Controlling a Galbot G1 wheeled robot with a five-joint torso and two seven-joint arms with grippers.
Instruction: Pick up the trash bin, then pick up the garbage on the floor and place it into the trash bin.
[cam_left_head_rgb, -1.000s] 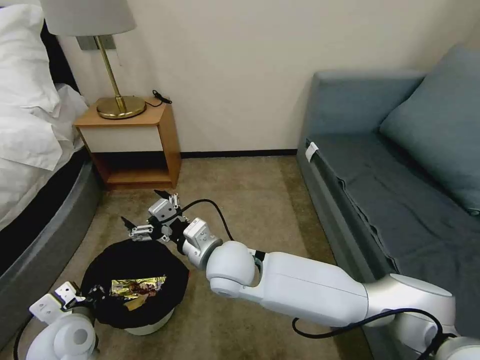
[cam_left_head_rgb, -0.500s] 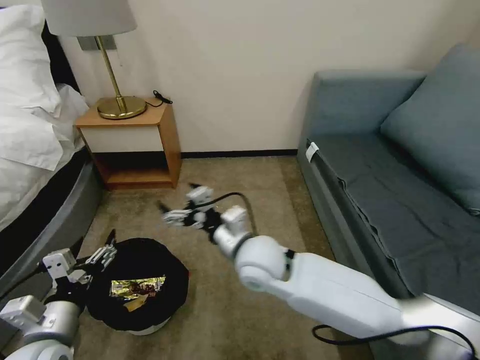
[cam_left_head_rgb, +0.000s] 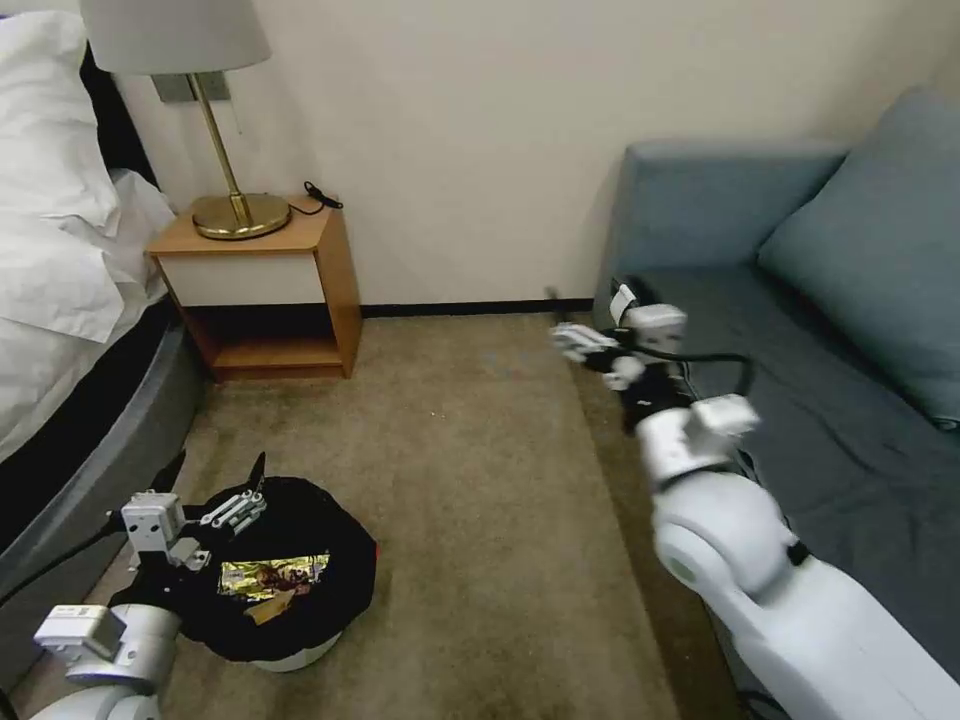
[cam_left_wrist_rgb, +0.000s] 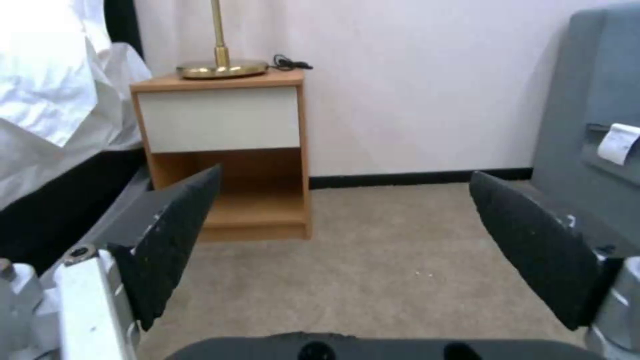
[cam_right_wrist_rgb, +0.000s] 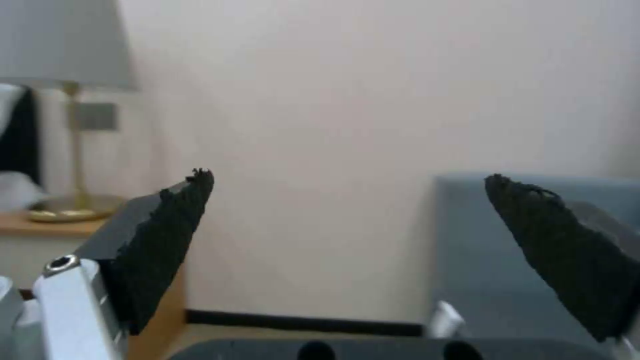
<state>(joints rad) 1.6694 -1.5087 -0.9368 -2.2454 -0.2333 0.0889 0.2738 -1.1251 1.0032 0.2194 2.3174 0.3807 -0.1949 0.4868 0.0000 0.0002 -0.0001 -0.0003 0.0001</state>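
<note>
A blue-grey sofa (cam_left_head_rgb: 800, 330) is seen along the wall, and the carpet (cam_left_head_rgb: 480, 480) is taken here as the ground on which all else is placed relative to the trash bin (cam_left_head_rgb: 275, 570). A bed with white linen (cam_left_head_rgb: 60, 230) is seen on the far side of the bin from the sofa. A wooden nightstand (cam_left_head_rgb: 265, 290) is set against the wall, well beyond the bin, with a brass lamp (cam_left_head_rgb: 235, 205) standing on it.

The right arm (cam_left_head_rgb: 760, 590) is held well apart from the bin, over by the sofa's front edge. The bin, white and lined with a crinkled black bag (cam_left_head_rgb: 330, 590), is standing upright on the carpet. A brown-gold candy wrapper (cam_left_head_rgb: 272, 575) is seen lying inside the bin on the bag, and a tan scrap (cam_left_head_rgb: 268, 606) lies just beside it.

The left gripper (cam_left_head_rgb: 215, 475) is held just beside the bin's rim, on the bed side; its fingers (cam_left_wrist_rgb: 177, 240) are spread wide and nothing is held between them. The right gripper (cam_left_head_rgb: 572, 322) is raised near the sofa's corner, well apart from the bin; its fingers (cam_right_wrist_rgb: 167, 240) are likewise spread wide and are empty.
</note>
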